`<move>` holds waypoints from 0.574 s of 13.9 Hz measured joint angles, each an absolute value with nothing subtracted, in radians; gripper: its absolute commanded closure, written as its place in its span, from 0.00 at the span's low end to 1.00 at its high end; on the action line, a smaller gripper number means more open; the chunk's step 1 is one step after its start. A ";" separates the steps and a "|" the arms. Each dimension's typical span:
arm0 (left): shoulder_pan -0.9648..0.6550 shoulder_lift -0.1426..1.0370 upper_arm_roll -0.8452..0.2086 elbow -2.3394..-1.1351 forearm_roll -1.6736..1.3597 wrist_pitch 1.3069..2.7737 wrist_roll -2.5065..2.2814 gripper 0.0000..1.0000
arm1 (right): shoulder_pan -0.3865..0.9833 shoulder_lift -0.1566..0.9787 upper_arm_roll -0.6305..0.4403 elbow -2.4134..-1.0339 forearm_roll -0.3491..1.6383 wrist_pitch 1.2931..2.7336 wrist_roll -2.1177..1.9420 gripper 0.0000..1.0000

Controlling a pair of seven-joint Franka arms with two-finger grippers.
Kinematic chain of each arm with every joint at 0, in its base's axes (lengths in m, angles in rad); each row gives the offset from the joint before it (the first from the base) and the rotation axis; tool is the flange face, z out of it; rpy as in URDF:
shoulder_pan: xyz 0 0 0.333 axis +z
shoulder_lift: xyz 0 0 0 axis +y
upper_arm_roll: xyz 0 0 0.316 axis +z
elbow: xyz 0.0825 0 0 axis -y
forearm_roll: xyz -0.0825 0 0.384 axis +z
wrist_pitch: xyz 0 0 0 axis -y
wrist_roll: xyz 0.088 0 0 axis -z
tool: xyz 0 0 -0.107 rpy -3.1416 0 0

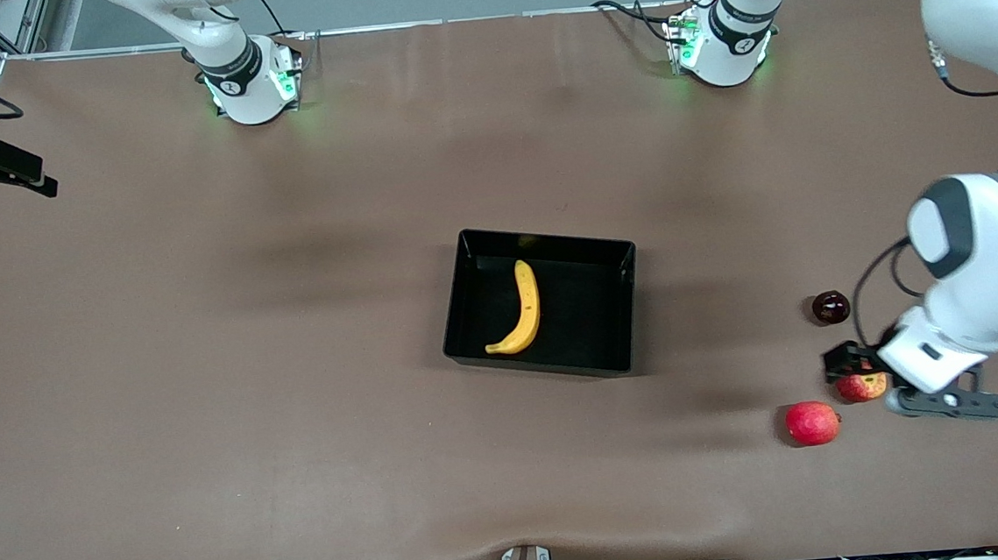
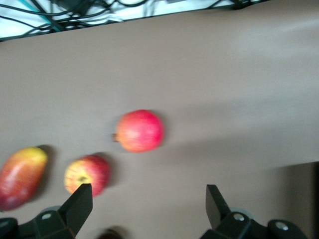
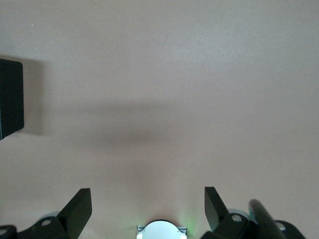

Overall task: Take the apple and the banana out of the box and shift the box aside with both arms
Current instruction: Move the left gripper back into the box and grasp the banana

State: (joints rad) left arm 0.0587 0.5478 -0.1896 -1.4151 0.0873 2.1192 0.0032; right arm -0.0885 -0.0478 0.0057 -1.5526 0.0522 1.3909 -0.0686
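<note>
Banana (image 1: 525,310) lies in the box (image 1: 619,305) at mid-table in our front view, long axis running from the bases toward the camera, its tip curling toward the right arm's end. Left gripper (image 1: 857,369) hangs over the streaked apple (image 1: 862,386). On the left wrist view we see its fingers (image 2: 77,206) spread wide, holding nothing, apple (image 2: 87,174) just beside one. Right wrist view: right gripper (image 3: 148,209) wide open over bare table, waiting.

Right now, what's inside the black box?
Only the banana lies inside the box, curved along its floor toward the right arm's end. The rest of the floor shows bare black; nothing seems hidden. The streaked apple is still out on the table, under the open left gripper.
</note>
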 measured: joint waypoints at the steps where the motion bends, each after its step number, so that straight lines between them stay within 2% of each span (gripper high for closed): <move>1: 0.016 0.536 -0.196 -1.417 0.087 2.107 -0.055 0.00 | -0.089 -0.048 0.006 -1.553 0.052 1.391 -0.069 0.00; 6: -0.250 0.551 -0.217 -1.441 0.088 2.108 -0.328 0.00 | -0.089 -0.047 0.005 -1.553 0.052 1.391 -0.069 0.00; 8: -0.331 0.599 -0.216 -1.450 0.089 2.177 -0.376 0.00 | -0.089 -0.047 0.005 -1.553 0.052 1.391 -0.069 0.00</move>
State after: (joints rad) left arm -0.3310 0.5991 -0.2165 -1.4504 0.0887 2.1771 -0.3761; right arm -0.0886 -0.0468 0.0055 -1.5526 0.0522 1.3908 -0.0686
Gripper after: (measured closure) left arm 0.000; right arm 0.000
